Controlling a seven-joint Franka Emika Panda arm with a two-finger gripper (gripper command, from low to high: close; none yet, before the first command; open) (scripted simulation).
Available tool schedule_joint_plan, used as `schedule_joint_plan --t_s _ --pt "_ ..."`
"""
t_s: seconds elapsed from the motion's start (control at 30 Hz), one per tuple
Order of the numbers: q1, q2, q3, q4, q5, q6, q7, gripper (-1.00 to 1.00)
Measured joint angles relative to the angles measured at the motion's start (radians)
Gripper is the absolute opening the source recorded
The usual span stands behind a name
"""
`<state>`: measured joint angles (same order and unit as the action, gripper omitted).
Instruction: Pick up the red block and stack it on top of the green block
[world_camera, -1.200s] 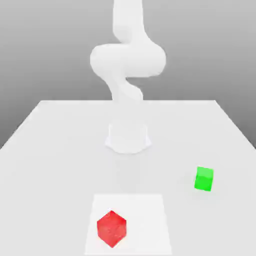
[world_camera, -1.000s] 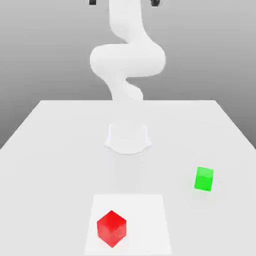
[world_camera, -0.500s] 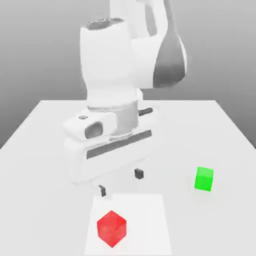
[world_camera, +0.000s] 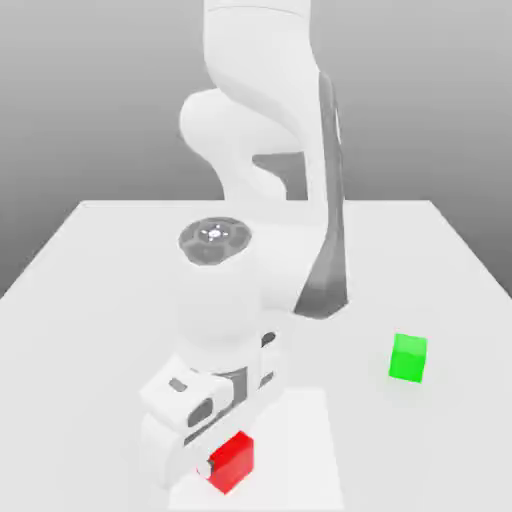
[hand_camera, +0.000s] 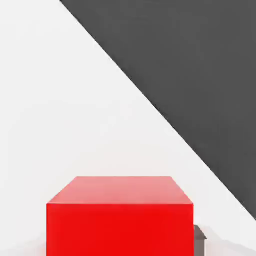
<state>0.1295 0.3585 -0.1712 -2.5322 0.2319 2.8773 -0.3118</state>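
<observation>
The red block (world_camera: 236, 465) sits on the table near the front edge, on a paler square patch. My gripper (world_camera: 222, 458) has come straight down over it, and the white hand hides part of the block. In the hand view the red block (hand_camera: 120, 220) stands close up, with one dark fingertip (hand_camera: 200, 234) pressed against its side. The jaws are shut on the block, which still rests on the surface. The green block (world_camera: 408, 357) stands alone toward the exterior view's right, well apart from the hand.
The white table (world_camera: 100, 300) stretches wide around both blocks. The paler square patch (world_camera: 305, 440) lies under the red block. My bent arm (world_camera: 300, 230) rises behind the hand. In the hand view a dark area (hand_camera: 200, 75) lies beyond the table's edge.
The arm has folded down from upright and brought the hand from above the table onto the red block. The fingers, wide apart half a second ago, have shut around it.
</observation>
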Motion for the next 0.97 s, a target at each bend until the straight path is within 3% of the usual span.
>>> schedule_joint_plan --t_s 0.2,0.33,0.6,0.7,0.87,0.9,0.97 --pt "0.051 -0.173 -0.074 -0.030 -0.117 -0.139 0.085 -1.00" --pt "0.139 -0.277 0.018 -0.108 -0.146 -0.171 -0.042 -1.00" --pt "0.445 -0.483 0.169 -0.290 -0.176 -0.193 -0.387 -1.00" --pt "0.530 -0.516 0.218 -0.349 -0.189 -0.161 -0.505 -1.00" --pt "0.573 -0.365 0.248 -0.371 -0.227 0.017 -0.549 -1.00" --pt "0.574 -0.339 0.245 -0.370 -0.238 0.043 -0.542 1.00" --pt "0.573 -0.339 0.245 -0.370 -0.238 0.043 -0.542 1.00"
